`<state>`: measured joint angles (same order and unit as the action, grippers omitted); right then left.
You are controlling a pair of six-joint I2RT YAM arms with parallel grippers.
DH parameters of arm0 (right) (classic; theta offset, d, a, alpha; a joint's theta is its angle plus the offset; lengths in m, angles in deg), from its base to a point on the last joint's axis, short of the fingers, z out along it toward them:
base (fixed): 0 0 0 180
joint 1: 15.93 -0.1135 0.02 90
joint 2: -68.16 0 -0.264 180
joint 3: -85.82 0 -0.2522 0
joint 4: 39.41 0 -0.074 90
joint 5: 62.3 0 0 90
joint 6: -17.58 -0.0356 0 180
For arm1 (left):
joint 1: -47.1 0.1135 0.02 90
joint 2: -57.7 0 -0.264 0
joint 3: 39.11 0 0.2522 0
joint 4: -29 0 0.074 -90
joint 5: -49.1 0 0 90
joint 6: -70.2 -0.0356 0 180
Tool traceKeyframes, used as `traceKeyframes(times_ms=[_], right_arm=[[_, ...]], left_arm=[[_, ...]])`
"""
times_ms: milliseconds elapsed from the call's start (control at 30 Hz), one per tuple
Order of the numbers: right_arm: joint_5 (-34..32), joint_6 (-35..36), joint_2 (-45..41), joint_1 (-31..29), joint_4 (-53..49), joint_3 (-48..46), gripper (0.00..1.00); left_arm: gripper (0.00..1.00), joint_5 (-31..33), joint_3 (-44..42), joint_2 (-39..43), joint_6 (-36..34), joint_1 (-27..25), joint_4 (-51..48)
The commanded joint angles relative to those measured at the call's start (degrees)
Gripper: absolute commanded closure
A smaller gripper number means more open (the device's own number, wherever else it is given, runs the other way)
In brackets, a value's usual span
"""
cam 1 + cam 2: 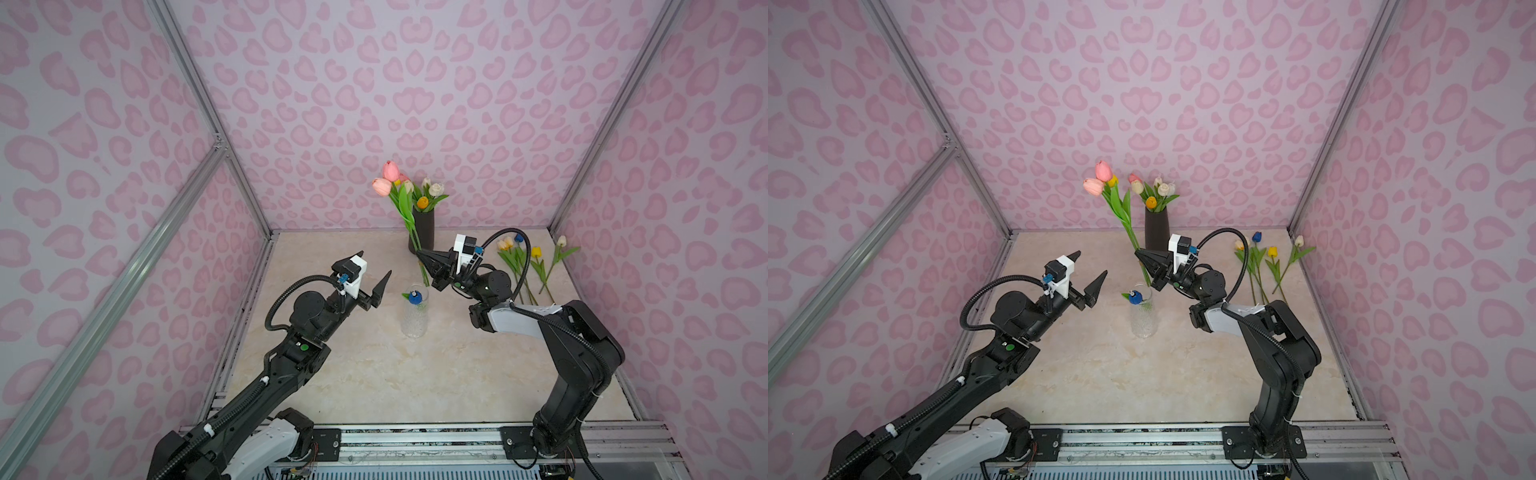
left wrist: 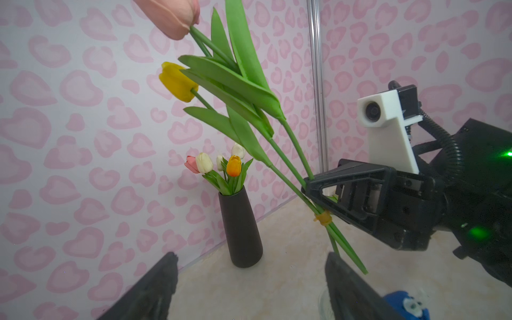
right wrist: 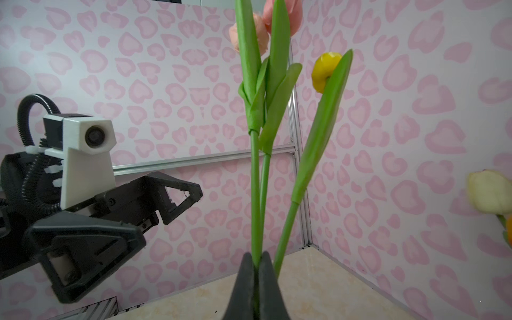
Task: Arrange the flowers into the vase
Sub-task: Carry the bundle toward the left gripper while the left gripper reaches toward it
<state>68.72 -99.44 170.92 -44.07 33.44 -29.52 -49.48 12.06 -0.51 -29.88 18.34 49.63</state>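
Note:
My right gripper [image 1: 419, 252] [image 3: 256, 253] is shut on the green stems of a banded bunch of flowers [image 1: 390, 171] [image 2: 288, 166], two pink tulips and a yellow one. The bunch stands up and leans left, above the table. Below and in front of it stands a clear glass vase [image 1: 414, 320] [image 1: 1144, 320] with a blue tulip head [image 1: 414, 296] at its mouth. My left gripper [image 1: 375, 262] [image 2: 251, 254] hangs open left of the glass vase, holding nothing. The bunch's stem ends hang just beyond one of its fingers.
A black vase [image 1: 423, 232] [image 2: 241, 230] with several tulips stands at the back wall behind the held bunch. Several loose tulips [image 1: 523, 262] lie on the table at the back right. Pink patterned walls close in the table [image 1: 374, 374] on three sides.

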Motion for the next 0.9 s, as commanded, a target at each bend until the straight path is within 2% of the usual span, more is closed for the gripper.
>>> traceKeyframes(times_ms=[0,267,533,667,867], right_arm=[[-0.33,1.97,1.24,-0.66,2.78,0.3,1.0],[-0.7,4.87,2.54,-1.47,2.71,-1.72,1.0],[-1.79,9.5,5.84,-2.16,2.8,-1.81,1.0],[-1.97,9.96,6.49,-2.42,2.77,-1.23,1.0],[-1.72,11.08,5.97,-3.4,2.73,-1.25,1.0]], left_arm=[[0.15,-2.96,2.5,-3.17,-0.18,1.51,2.73],[0.11,-10.98,12.01,-13.01,-1.12,2.8,1.56],[0.08,-18.19,19.2,-19.48,-1.17,2.78,-0.86],[0.11,-19.28,20.85,-21.28,-1.16,2.56,-1.9],[0.23,-18.9,21.65,-21.85,-2.43,1.69,-2.93]])
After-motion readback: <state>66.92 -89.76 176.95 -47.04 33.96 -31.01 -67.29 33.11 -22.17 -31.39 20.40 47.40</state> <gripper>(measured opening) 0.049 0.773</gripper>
